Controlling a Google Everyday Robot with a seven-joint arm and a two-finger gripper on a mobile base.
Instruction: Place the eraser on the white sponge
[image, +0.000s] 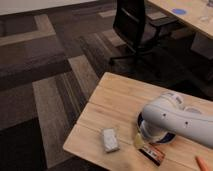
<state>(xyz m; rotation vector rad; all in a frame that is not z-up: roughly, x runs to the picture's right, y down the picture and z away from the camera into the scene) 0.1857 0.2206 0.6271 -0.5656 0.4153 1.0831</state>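
Note:
The white sponge (110, 140) lies flat near the front left edge of the wooden table (115, 100). To its right, close to the front edge, the eraser (152, 153) lies flat, dark with an orange-red band. My gripper (138, 141) hangs well above the table under the white arm (175, 120), between the sponge and the eraser and right at the eraser's left end. It looks open, with nothing in it. The arm hides most of the gripper.
A dark blue bowl (169, 139) sits behind the eraser, mostly covered by the arm. An orange object (204, 164) pokes in at the bottom right corner. A black office chair (137, 27) stands beyond the table on patterned carpet. Another desk (192, 15) is at the top right.

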